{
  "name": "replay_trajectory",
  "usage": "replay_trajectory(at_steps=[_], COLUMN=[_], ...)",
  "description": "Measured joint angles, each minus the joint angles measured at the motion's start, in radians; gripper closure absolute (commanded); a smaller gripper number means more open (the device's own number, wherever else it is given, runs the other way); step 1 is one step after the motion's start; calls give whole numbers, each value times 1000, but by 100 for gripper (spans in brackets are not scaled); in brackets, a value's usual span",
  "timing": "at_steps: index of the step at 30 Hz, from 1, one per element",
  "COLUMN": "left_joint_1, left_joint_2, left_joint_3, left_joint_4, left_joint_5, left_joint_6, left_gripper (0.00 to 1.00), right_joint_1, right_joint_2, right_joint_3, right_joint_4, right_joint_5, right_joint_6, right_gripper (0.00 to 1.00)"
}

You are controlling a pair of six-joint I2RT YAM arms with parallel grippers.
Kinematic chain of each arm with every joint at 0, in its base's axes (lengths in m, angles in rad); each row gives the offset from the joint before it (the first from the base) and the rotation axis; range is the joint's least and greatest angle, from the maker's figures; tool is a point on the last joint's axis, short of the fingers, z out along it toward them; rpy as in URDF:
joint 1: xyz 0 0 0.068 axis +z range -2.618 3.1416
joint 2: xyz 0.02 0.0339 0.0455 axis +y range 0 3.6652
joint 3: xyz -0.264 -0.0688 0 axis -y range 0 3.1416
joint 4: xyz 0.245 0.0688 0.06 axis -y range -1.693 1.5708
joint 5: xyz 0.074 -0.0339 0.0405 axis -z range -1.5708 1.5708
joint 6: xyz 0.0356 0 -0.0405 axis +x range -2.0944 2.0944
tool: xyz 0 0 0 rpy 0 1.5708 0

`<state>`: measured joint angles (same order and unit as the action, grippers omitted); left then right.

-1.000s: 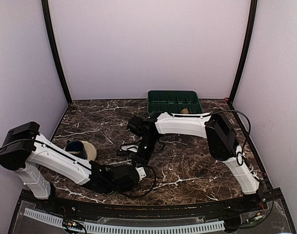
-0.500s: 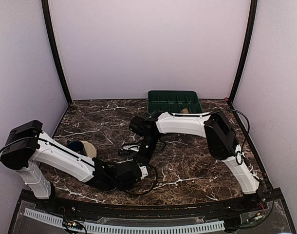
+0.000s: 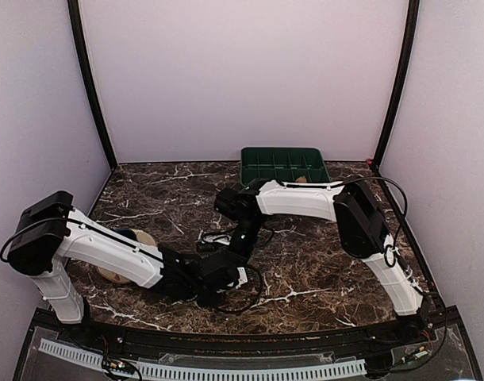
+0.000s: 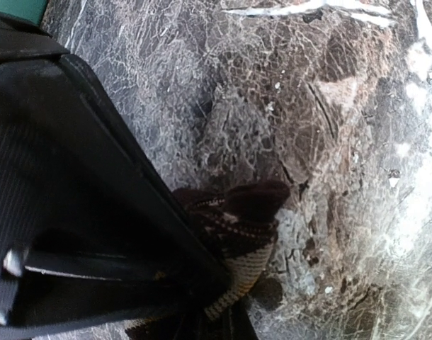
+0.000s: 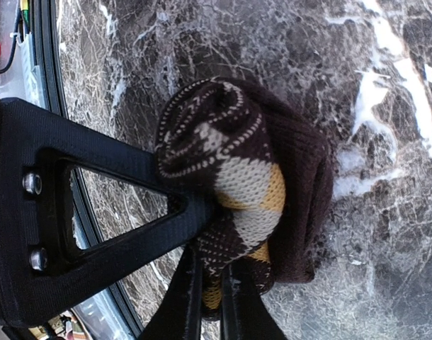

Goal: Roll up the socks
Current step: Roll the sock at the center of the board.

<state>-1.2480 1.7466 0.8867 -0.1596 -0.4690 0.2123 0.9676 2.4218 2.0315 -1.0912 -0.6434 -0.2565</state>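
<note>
Right fingers (image 5: 205, 248) are pinched shut on the rolled check sock (image 5: 230, 156), with the roll bulging just past their tips on the bench (image 5: 386, 85). Left fingers (image 4: 226, 308) are clamped narrow on a cuff end of check sock sticking out beyond their tips, probably the same one. Risk: both grips bite only thin edges, so pulling apart likely slips the fabric and the roll springs open, and pushing down could scrape the tips on the bench.
</note>
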Motion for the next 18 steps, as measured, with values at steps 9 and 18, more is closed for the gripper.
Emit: replay_trajectory(at_steps=[9,18], left_joint_1=[14,15], left_joint_2=[-3,-3], left_joint_3=[40,67], left_joint_4=[-68,-97], left_joint_5=[84,181], left_joint_6=[-64,-151], left_gripper=[100,100], right_joint_1=[-12,-45], right_joint_2=[-61,-171], right_joint_3=[-114,-313], right_joint_4=[85,222], right_joint_5=[-34,-61], right_joint_6=[26,70], right_gripper=[68,61])
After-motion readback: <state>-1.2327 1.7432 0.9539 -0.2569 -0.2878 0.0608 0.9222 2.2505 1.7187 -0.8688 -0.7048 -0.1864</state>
